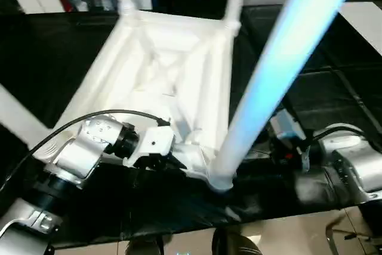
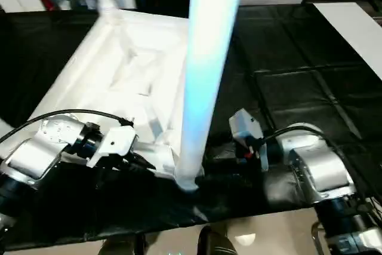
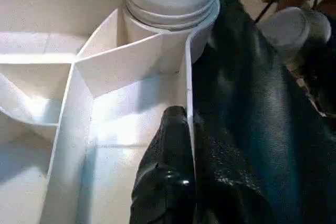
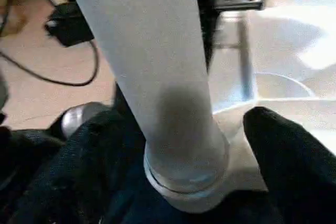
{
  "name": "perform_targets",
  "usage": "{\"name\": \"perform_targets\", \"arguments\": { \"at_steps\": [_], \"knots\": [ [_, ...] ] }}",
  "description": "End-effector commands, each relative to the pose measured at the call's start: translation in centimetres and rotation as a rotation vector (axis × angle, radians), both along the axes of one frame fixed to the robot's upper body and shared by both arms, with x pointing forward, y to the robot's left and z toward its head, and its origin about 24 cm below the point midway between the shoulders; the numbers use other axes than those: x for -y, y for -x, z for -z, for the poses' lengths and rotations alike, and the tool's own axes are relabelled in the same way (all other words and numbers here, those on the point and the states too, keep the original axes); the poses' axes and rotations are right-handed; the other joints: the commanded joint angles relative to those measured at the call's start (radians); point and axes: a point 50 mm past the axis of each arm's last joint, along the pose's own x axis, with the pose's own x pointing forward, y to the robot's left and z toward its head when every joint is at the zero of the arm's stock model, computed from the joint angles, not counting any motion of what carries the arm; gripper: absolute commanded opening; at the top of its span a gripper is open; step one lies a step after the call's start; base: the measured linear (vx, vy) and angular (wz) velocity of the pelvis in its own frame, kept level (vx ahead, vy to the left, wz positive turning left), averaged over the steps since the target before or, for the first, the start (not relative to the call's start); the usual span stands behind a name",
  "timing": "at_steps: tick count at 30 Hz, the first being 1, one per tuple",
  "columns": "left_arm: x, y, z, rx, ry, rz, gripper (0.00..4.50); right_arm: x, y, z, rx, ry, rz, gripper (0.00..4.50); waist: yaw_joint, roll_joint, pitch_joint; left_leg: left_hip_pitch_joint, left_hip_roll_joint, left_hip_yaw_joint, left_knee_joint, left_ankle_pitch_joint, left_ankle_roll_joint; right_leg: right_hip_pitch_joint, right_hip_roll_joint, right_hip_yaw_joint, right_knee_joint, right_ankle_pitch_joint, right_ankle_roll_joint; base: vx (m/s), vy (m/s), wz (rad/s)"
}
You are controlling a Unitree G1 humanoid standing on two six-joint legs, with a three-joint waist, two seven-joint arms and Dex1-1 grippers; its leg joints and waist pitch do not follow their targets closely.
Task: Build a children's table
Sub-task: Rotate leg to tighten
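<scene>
Four legs stood in upturned table top on black mat. Left gripper pinched top's rim beside near leg; right gripper straddled leg base, fingers spread. Advice: brace top, twist leg fully home.

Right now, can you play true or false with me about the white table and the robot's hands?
1. The tabletop lies upside down, ribs facing up. True.
2. The nearest leg lies flat on the black mat. False: it stands upright in a corner socket.
3. The left gripper pinches the tabletop's side wall. True.
4. The right gripper squeezes the leg tightly. False: its fingers stand open on either side of the leg's base.
5. The far corners have no legs. False: two far legs stand in their sockets.
</scene>
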Motion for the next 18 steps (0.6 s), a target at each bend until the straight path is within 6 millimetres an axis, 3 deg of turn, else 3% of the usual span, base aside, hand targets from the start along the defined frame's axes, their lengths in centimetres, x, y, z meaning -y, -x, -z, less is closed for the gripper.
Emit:
{"name": "perform_targets", "arguments": {
  "at_steps": [1, 4, 5, 12, 18],
  "knots": [
    [1.1, 0.8, 0.6, -0.033, -0.033, 0.119, 0.0, -0.3, 0.1, -0.1, 0.006, 0.004, -0.05, 3.69, -0.01, -0.007, -0.083, 0.019, 0.053, -0.006, -0.055, -0.137, 0.115, 0.064, -0.068, 0.053, -0.06, -0.214, -0.248, 0.0, 0.0, 0.0],
    [1.4, 0.8, 0.6, -0.035, -0.03, 0.139, 0.0, -0.7, 0.0, 0.2, -0.005, 0.006, -0.083, 3.59, -0.008, -0.008, -0.084, 0.02, 0.054, -0.006, -0.054, -0.133, 0.113, 0.064, -0.068, 0.053, -0.058, -0.203, -0.249, 0.0, 0.0, 0.0],
    [1.4, 0.8, 0.6, -0.035, -0.032, 0.146, 0.0, -0.8, -0.1, 0.3, -0.007, 0.003, -0.09, 3.34, -0.009, -0.007, -0.084, 0.018, 0.053, -0.006, -0.054, -0.128, 0.115, 0.065, -0.068, 0.053, -0.057, -0.197, -0.251, 0.0, 0.0, 0.0],
    [1.5, 0.8, 0.6, -0.035, -0.036, 0.165, 0.0, -1.3, -0.3, 0.4, -0.039, -0.004, -0.131, 2.76, -0.006, -0.007, -0.084, 0.018, 0.053, -0.005, -0.051, -0.109, 0.129, 0.065, -0.066, 0.052, -0.051, -0.149, -0.265, 0.0, 0.0, 0.0],
    [1.3, 0.6, 0.7, -0.037, -0.042, 0.162, 0.0, -1.4, -0.1, 0.6, -0.071, -0.001, -0.162, 2.24, -0.006, -0.01, -0.081, 0.017, 0.053, -0.006, -0.053, -0.119, 0.124, 0.065, -0.067, 0.052, -0.054, -0.177, -0.257, 0.0, 0.0, 0.0]
  ]
}}
